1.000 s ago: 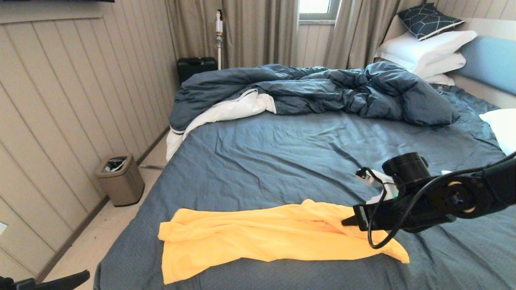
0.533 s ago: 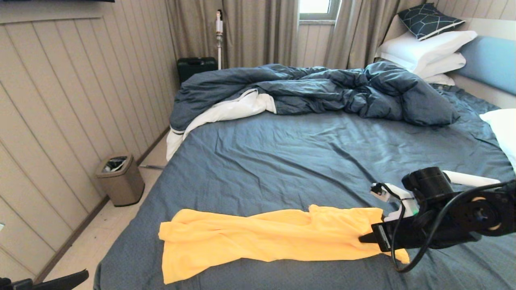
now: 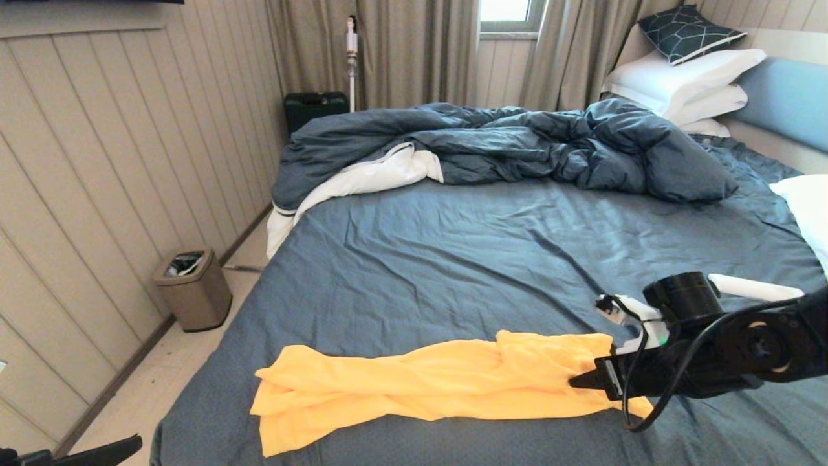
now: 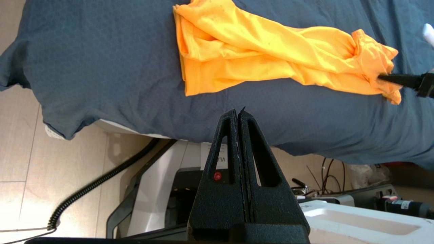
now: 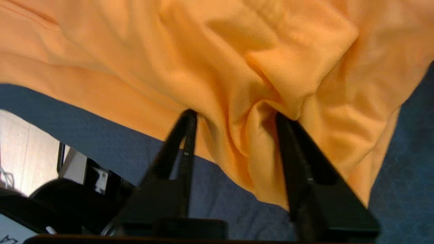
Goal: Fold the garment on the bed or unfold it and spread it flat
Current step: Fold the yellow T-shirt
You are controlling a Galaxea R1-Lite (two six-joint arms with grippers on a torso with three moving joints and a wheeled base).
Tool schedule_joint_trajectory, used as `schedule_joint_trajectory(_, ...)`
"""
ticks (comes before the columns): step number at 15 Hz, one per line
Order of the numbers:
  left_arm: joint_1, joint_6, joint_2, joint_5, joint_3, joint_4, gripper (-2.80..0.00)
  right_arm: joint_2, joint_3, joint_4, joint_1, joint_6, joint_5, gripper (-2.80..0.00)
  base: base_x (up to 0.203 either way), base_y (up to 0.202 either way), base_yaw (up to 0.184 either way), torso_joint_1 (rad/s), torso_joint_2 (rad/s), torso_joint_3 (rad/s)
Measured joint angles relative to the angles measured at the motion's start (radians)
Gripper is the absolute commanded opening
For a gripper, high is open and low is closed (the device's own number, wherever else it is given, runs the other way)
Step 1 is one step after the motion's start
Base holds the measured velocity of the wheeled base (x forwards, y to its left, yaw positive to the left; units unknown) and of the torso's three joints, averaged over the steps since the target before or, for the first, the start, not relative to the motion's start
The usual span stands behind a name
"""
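Since a second ago the right gripper (image 3: 576,382), jaws parted around a fold of the garment (image 3: 427,382) near the bed's (image 3: 453,246) front edge, has drawn it longer and narrower, still unspread.

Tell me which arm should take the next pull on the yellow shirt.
Right. The right gripper has its jaws open around a bunched fold at the shirt end. The left gripper hangs shut off the bed edge, clear of the cloth.
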State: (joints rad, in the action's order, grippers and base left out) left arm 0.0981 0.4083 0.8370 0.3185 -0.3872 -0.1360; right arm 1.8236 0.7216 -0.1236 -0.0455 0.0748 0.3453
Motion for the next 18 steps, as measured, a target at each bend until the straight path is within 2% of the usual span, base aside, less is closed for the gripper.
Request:
schedule_joint_trajectory(5,0.0,0.0,-0.004,0.015,-0.002,0.0,-2.8,-0.087,0.024,0.009,0.02,-0.004,0.0,0.0,0.0,0.0,0.0,0.0,0.0,0.0)
schedule_joint_trajectory(8,0.0,0.001,0.007,0.013,-0.022,0.002,-2.8,-0.105,0.062,0.012,0.021,-0.039,0.001,0.0,0.0,0.0,0.0,0.0,0.0,0.0)
schedule_joint_trajectory(18,0.0,0.007,0.026,0.019,-0.062,-0.003,-2.8,0.002,0.073,0.01,0.005,-0.069,0.002,0.0,0.0,0.0,0.0,0.0,0.0,0.0)
